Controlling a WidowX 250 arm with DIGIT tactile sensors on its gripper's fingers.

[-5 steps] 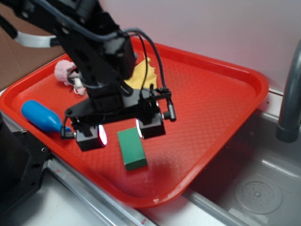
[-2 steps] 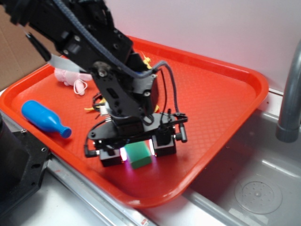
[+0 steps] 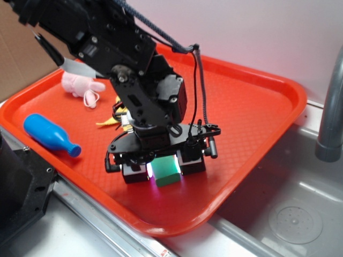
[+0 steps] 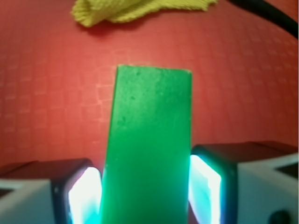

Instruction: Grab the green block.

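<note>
The green block (image 3: 169, 173) lies flat on the red tray (image 3: 252, 112), close to its front rim. My gripper (image 3: 164, 170) has come down over the block, one black finger on each long side. In the wrist view the green block (image 4: 150, 135) fills the gap of the gripper (image 4: 145, 191), and both lit pads (image 4: 85, 196) press against its sides. The block still rests on the tray floor.
A blue bottle toy (image 3: 47, 135) lies at the tray's left front. A pink plush (image 3: 79, 83) sits at the back left. A yellow cloth (image 4: 135, 8) lies just behind the block. A steel sink (image 3: 292, 217) and faucet pipe (image 3: 329, 107) stand to the right.
The arm has swung down and forward over the block. The jaws, wide apart one second ago, have come together onto the block's two sides.
</note>
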